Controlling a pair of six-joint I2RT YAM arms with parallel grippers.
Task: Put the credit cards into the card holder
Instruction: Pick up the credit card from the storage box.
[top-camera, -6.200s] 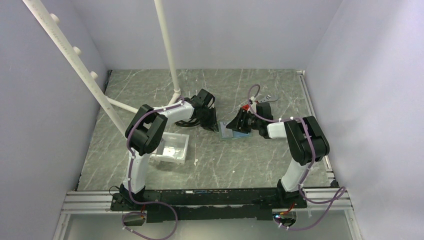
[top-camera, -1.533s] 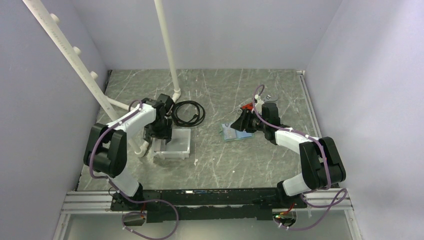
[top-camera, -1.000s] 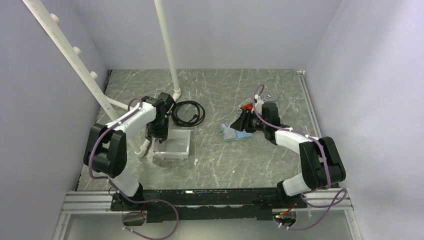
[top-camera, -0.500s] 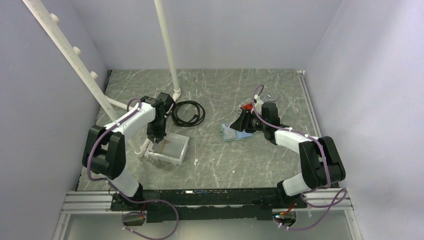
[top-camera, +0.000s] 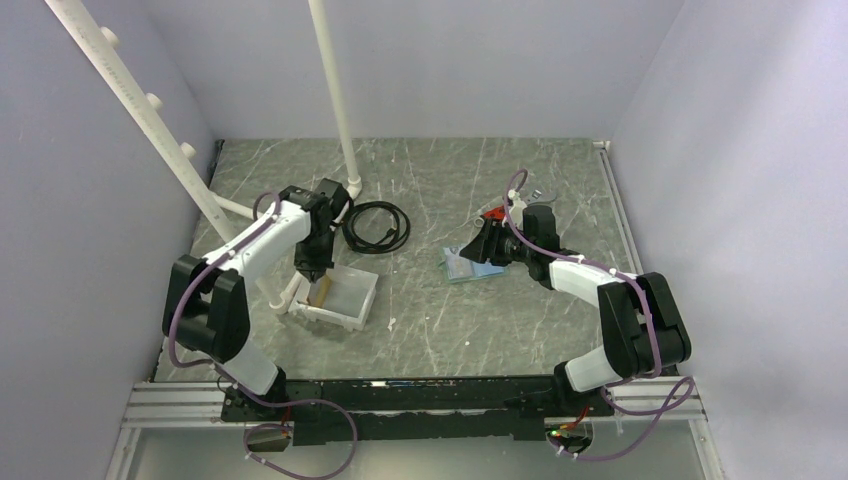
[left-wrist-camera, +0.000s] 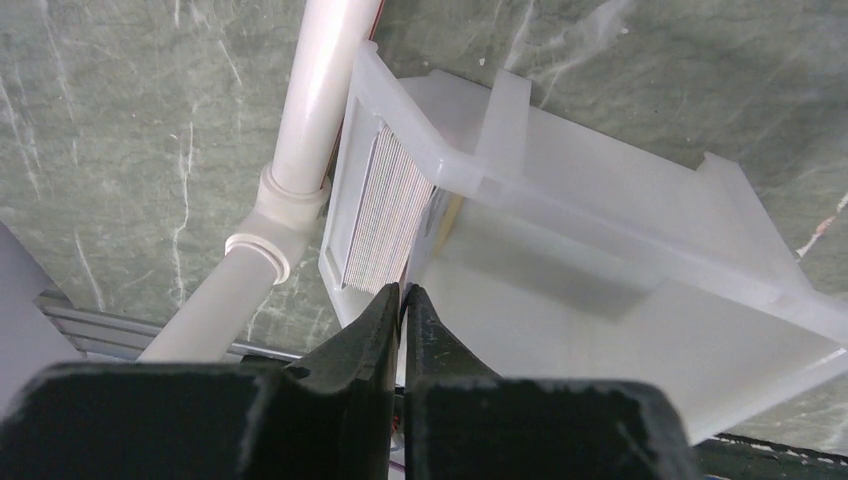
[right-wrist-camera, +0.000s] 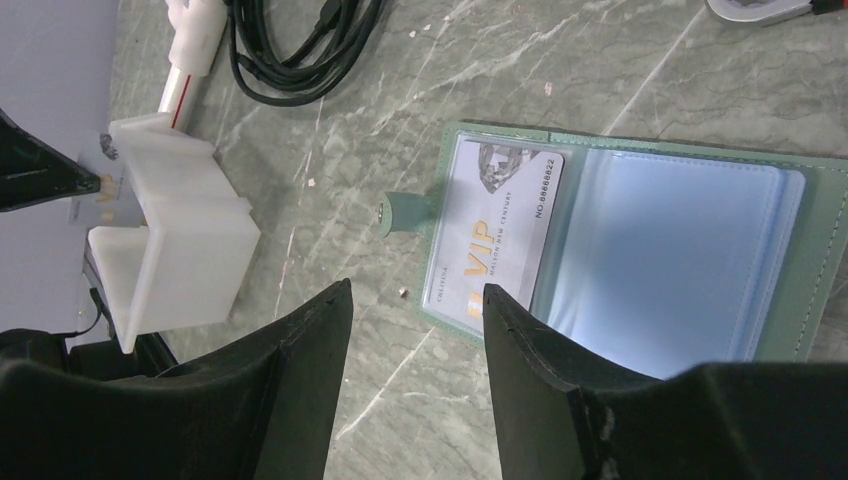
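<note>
The card holder (top-camera: 462, 270) lies open on the table, grey-green with light-blue pockets (right-wrist-camera: 660, 250); a pale VIP card (right-wrist-camera: 497, 235) sits in its left pocket. My right gripper (right-wrist-camera: 416, 288) is open and empty, hovering over the holder's left edge; it also shows in the top view (top-camera: 478, 243). My left gripper (left-wrist-camera: 402, 290) is shut on a thin pale VIP card (top-camera: 322, 291) at the left end of the white tray (left-wrist-camera: 600, 230). A stack of cards (left-wrist-camera: 385, 215) stands on edge against the tray's end wall, just beyond the fingertips.
The white tray (top-camera: 358, 300) sits skewed beside a white pipe joint (left-wrist-camera: 262, 225). A coiled black cable (top-camera: 378, 225) lies behind the tray. A slanted white pipe (top-camera: 335, 90) rises at the back. A red-handled tool (top-camera: 492, 212) lies behind the holder.
My left gripper has risen and moved across to the tray's left end with a card showing below it. The tray has skewed and shifted. The right arm has drawn back and risen a little.
</note>
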